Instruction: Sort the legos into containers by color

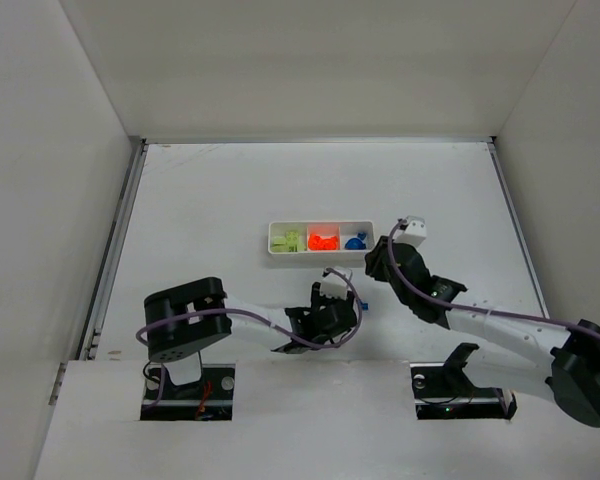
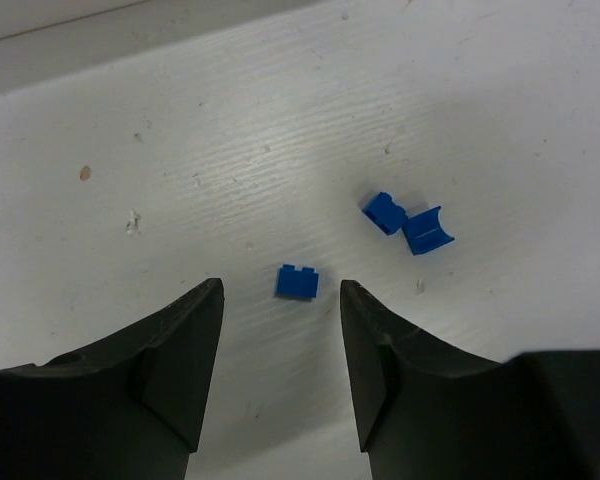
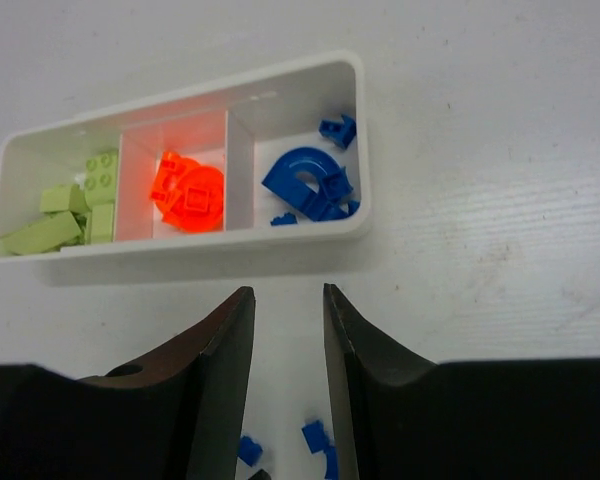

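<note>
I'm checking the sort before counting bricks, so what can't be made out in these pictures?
Top view: loose blue bricks by the left gripper are too small to count.
Right wrist view: loose blue bricks sit partly behind the right gripper's fingers, cut by the bottom edge.
Same view: the tray's near wall hides each compartment's near floor; piled green bricks can't be counted.
Left wrist view: tray mostly out of frame.

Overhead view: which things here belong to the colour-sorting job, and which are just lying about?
Part of the job:
white tray
green bricks, orange bricks and blue bricks inside it
loose blue bricks on the table
left pincer and right pincer, both open

Just there:
purple cables
white walls
</note>
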